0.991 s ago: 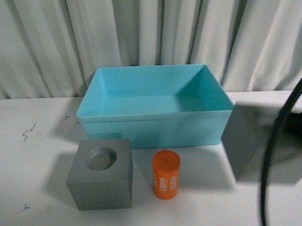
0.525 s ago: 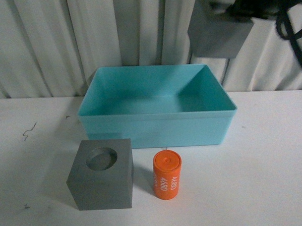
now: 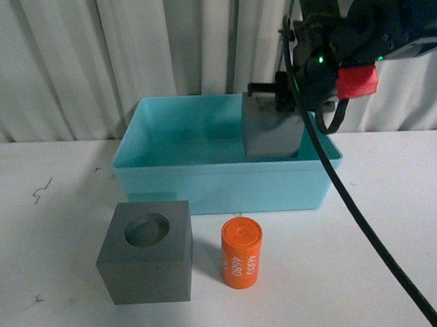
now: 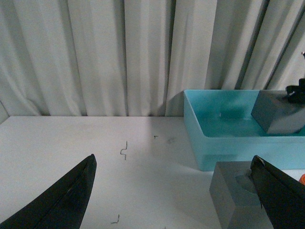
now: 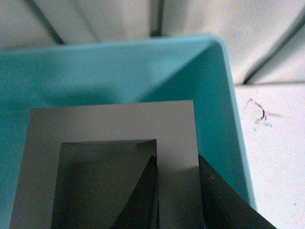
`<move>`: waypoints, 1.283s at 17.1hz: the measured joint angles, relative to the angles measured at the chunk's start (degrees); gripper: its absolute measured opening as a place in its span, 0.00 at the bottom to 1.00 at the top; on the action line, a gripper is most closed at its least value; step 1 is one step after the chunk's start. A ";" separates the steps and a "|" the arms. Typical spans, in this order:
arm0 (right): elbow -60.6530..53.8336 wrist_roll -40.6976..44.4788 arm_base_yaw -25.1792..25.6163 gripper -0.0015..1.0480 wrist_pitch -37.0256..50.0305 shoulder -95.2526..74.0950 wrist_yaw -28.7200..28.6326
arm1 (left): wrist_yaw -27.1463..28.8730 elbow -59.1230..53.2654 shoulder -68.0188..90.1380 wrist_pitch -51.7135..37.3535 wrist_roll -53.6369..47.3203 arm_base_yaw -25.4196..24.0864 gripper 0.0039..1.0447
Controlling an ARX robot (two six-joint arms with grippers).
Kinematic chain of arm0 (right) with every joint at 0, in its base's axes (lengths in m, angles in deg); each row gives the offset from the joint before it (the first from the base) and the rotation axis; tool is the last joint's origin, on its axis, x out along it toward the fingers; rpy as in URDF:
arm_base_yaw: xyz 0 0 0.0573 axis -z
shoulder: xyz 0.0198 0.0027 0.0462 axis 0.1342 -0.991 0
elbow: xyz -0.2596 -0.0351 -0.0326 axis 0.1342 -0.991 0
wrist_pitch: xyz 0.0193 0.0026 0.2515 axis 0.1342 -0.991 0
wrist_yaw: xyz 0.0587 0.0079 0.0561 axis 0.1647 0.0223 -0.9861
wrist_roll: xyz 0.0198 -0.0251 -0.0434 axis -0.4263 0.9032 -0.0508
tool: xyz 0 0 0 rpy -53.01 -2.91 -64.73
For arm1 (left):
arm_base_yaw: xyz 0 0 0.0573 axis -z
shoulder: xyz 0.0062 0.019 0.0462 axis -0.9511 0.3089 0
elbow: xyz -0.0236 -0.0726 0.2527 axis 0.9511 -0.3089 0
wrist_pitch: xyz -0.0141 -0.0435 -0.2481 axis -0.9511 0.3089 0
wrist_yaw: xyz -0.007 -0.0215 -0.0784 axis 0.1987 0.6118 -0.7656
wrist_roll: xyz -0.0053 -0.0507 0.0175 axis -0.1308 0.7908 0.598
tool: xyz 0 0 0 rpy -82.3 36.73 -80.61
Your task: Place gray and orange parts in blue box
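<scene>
While the right jaws hang over the blue box [image 3: 219, 181], I see them clamped on the gray cube with the rectangular recess [image 3: 271, 133]: in the right wrist view one finger [image 5: 143, 195] sits inside that recess and the other [image 5: 217, 200] presses the outside of the same wall. From the front camera the cube is in the right-hand part of the box, tipped slightly, its top above the rim and its lower part hidden behind the front wall, so I cannot tell whether it touches the floor of the box. The left jaws are spread wide with nothing between them, hovering above the counter [image 3: 393, 222] well to the left of the box. On the counter in front of the box stands the gray cube with the round recess [image 3: 146, 263], recess facing up, and just to its right, not touching it, the orange cylinder [image 3: 241, 252] stands upright with white digits on its side. Behind everything hangs a pale curtain [image 3: 78, 61].
</scene>
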 joint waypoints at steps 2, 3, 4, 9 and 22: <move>0.50 -0.02 -0.02 0.18 -1.20 -1.81 1.16 | 0.00 0.00 0.00 0.00 0.00 0.00 0.94; 0.83 -0.02 -0.04 0.18 -1.60 -2.23 1.68 | -0.02 0.00 0.00 0.00 0.00 0.00 0.94; 1.46 -0.02 -0.09 0.18 -2.34 -2.71 1.81 | 0.02 0.00 0.00 0.00 0.00 0.00 0.94; 3.10 -0.52 -0.48 0.55 -2.03 -2.49 3.30 | -0.02 0.00 0.00 0.00 0.00 0.00 0.94; -82.75 8.48 10.58 0.35 52.76 68.28 -3.19 | 0.00 0.00 0.00 -0.02 0.00 -0.04 0.94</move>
